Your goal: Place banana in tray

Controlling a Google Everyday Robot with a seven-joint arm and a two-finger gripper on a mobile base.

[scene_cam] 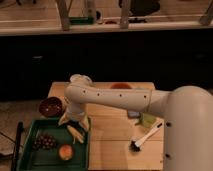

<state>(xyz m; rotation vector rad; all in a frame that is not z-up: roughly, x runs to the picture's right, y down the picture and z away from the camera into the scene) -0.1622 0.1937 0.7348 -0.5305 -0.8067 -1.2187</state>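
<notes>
The slim, pale-yellow, slightly curved banana (pixel 75 133) already lies inside the shallow rectangular dark-green plastic tray (pixel 50 160), in its far-right corner, with its long axis running diagonally from the tray's far edge toward its near-right side. The two-finger gripper (pixel 75 122) hangs directly over that same corner, just above the fruit, so the banana sits straight below the gap and slightly nearer the tray's middle than the jaws do. The two pale fingers (pixel 63 120) look splayed wide to either side and grip nothing; whether a tip touches the fruit I cannot tell. The banana appears to rest on the tray floor under its own weight, so the placing looks all but finished, and what remains is probably a clean lift straight up from the tray without nudging the fruit. The white arm reaches in from the tray's right, runs level above the light wooden table (pixel 112 145), then bends sharply at its elbow beyond the tray's far edge and drops the wrist almost vertically into the corner. Elsewhere in the tray, a dark bunch of grapes (pixel 44 141) sits toward its left and a round orange-yellow fruit (pixel 65 151) toward its near side, both apart from the banana; a round dark-brown bowl (pixel 51 106) stands just beyond the tray's far edge
</notes>
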